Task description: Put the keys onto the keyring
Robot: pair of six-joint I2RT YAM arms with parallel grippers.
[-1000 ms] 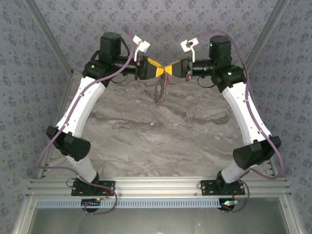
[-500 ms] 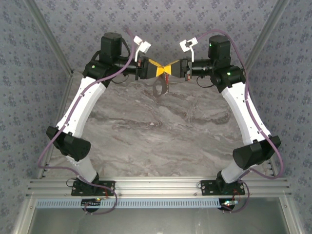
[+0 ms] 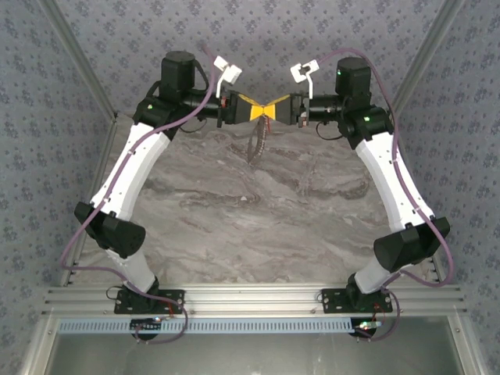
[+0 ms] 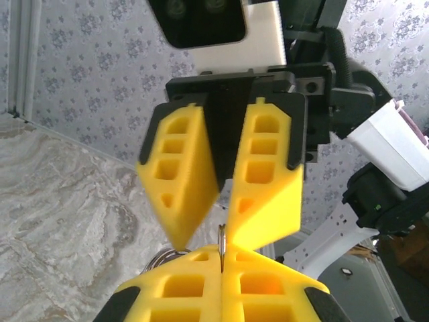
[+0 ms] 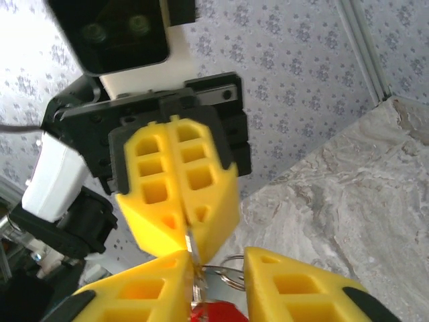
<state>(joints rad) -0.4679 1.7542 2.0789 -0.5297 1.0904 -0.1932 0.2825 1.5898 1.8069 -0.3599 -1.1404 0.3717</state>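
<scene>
At the far edge of the bench (image 3: 250, 226), above the marble, both arms reach inward and the two pincers meet tip to tip.

Left pincer (image 3: 258, 112): yellow fingers pressed together. Its own wrist view shows a thin metal edge standing up from the seam between them, with a bit of wire coil just to the left. This is most likely the keyring (image 5: 228, 269) seen edge-on, though the view is too close to be sure. Reads as clamped on the keyring.

Right pincer (image 3: 269, 110): fingers apart. In its wrist view one finger sits at lower left and the other at lower right, with open space between them. The left pincer's closed tips point down into that gap.

In the gap, a small round wire loop of the keyring sits just below the left pincer's tips. A thin metal strip runs from those tips down to it.

The key (image 5: 213, 313), small and bright red, sits at the bottom edge of the right wrist view. It hangs under the loop, between the right pincer's fingers. Cannot tell whether either finger touches it.

In the top view a thin grey strand (image 3: 255, 145) hangs below the meeting point, over the bench and clear of both arms.
</scene>
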